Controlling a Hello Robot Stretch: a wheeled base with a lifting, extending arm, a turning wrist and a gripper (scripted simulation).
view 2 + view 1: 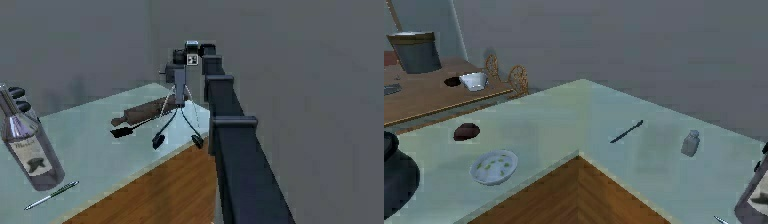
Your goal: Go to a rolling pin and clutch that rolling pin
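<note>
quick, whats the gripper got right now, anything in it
gripper: empty; the rolling pin lies on the counter right at its far end.

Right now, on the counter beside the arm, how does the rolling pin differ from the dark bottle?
The rolling pin lies flat; the bottle stands upright. The rolling pin is brown; the bottle is dark glass with a pale label. The rolling pin is a slim rod; the bottle has a broad body. Both rest on the pale green countertop.
</note>
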